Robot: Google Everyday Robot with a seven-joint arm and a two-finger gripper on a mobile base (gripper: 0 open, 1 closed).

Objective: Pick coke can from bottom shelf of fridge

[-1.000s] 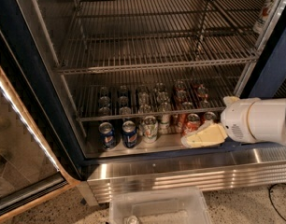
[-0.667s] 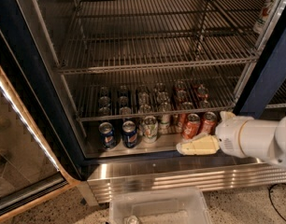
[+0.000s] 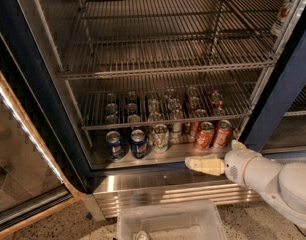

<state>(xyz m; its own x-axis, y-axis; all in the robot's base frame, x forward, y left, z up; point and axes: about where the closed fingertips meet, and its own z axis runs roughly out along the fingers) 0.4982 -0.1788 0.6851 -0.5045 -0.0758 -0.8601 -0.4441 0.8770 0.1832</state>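
Observation:
The fridge stands open, its dark blue frame around wire racks. On its bottom shelf, a pale metal floor, two red coke cans stand upright side by side at the front right, with more red cans behind them. My gripper reaches in from the right on its white arm. It sits low at the shelf's front edge, just below and in front of the two red cans, apart from them and holding nothing.
Two blue cans and a pale green-white can stand left of the coke cans. A wire rack hangs just above, with more cans on the bottom shelf seen through it. The glass door is swung open at left. A clear plastic bin lies on the floor below.
My gripper and arm have moved down and a little left, from beside the red cans to below them at the shelf's front edge. The cans have not moved.

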